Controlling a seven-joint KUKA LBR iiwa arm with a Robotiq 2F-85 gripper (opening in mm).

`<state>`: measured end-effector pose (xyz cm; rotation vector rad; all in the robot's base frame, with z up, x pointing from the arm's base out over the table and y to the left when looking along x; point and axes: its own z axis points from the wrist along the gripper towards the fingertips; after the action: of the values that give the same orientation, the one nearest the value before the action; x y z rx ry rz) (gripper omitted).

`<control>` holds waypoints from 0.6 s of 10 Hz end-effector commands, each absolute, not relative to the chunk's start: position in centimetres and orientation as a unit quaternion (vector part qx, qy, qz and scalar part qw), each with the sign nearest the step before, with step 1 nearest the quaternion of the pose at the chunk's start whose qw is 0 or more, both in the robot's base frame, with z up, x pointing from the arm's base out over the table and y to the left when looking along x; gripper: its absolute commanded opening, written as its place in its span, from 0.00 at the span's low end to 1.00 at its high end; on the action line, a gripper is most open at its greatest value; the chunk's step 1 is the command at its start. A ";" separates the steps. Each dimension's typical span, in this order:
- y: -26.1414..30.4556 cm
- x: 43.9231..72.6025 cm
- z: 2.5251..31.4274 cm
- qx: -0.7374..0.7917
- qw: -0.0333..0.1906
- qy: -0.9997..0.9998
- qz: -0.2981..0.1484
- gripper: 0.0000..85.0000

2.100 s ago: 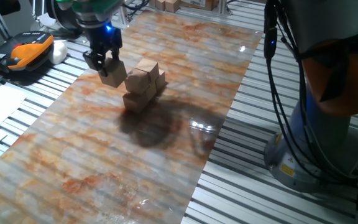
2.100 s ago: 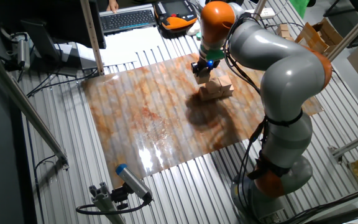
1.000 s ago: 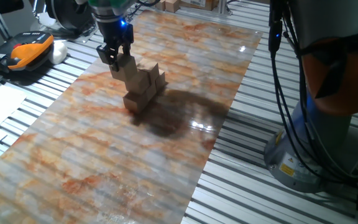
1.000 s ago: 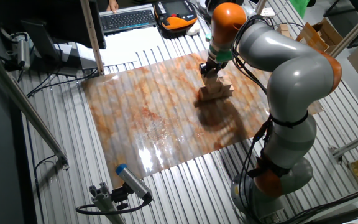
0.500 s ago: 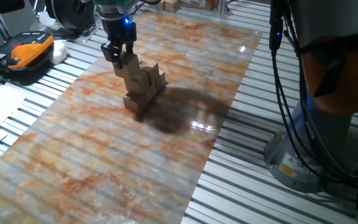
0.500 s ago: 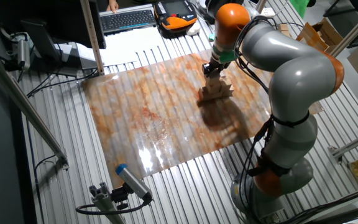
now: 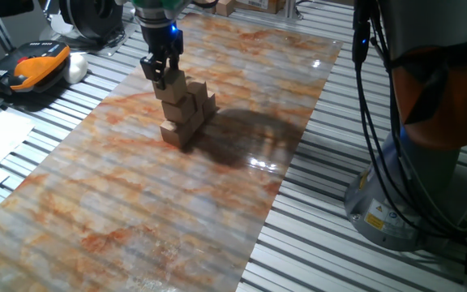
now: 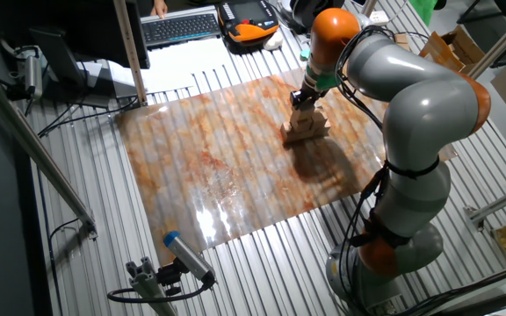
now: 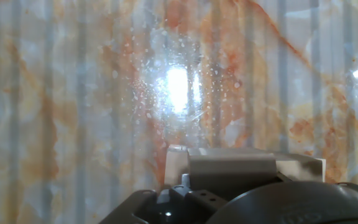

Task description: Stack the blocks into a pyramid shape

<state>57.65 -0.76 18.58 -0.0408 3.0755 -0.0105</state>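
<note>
A stepped pile of tan wooden blocks (image 7: 190, 116) stands on the marbled sheet (image 7: 177, 203), and the other fixed view shows this pyramid shape (image 8: 307, 130) too. My gripper (image 7: 162, 79) is shut on one more block (image 7: 173, 89). It holds that block at the top of the pile's near-left side, one level above the upper cubes. I cannot tell whether the block rests on the cubes below. In the other fixed view the gripper (image 8: 303, 96) stands straight over the pile. The hand view shows the pale top of a block (image 9: 229, 163) at the bottom edge; the fingers show there too.
An orange and black handset (image 7: 37, 66) and papers lie left of the sheet. A keyboard (image 8: 181, 26) and a metal post (image 8: 130, 53) stand at the far side. The arm's base (image 7: 412, 195) with cables rises to the right. Cardboard boxes (image 7: 221, 6) sit beyond the sheet.
The gripper carried its block from the left of the pile rightward and over it, ending at the pile's top. The pile itself has not shifted.
</note>
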 end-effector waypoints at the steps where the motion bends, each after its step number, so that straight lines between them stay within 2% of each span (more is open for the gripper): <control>1: -0.8 57.6 18.6 -0.015 0.033 0.999 -0.004 0.00; 6: -1.2 57.4 18.9 -0.024 0.031 0.999 -0.012 0.00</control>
<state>57.36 -1.22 18.86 -0.0749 3.0795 -0.0377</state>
